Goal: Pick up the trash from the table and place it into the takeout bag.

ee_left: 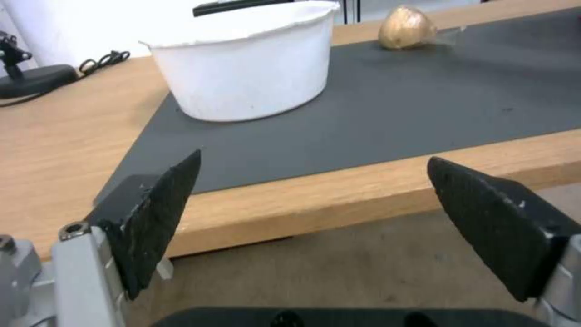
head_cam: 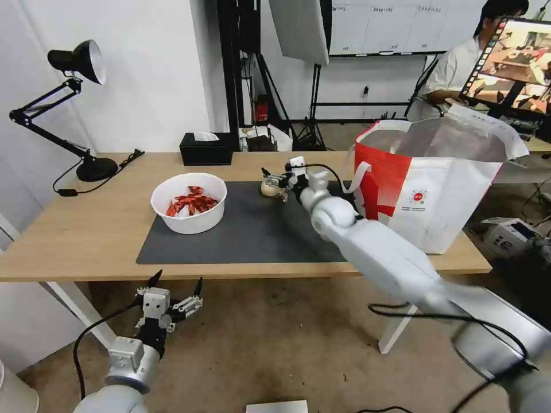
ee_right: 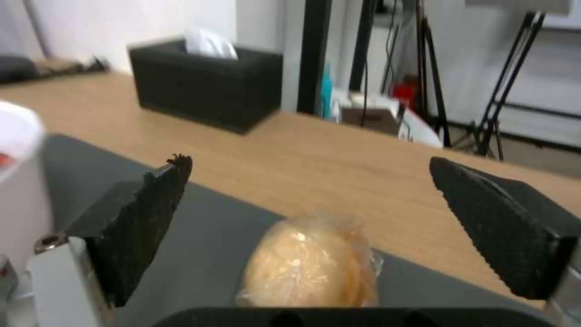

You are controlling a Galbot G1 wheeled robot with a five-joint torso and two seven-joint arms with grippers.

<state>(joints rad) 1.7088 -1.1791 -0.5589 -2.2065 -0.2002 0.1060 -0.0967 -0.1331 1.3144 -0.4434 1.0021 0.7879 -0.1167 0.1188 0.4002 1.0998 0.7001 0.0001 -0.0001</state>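
Light-wood table [head_cam: 69, 229], grey mat [head_cam: 247, 235]; right pincer [head_cam: 276, 182] apart around lump [head_cam: 268, 187]; left pincer [head_cam: 175, 285] apart.

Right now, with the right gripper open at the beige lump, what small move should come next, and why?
Probably ease the right gripper slightly down and forward, then close. Its fingers stand wide on either side of the beige lump, which lies on the dark mat untouched. The left gripper waits open just off the near table edge, above table height.
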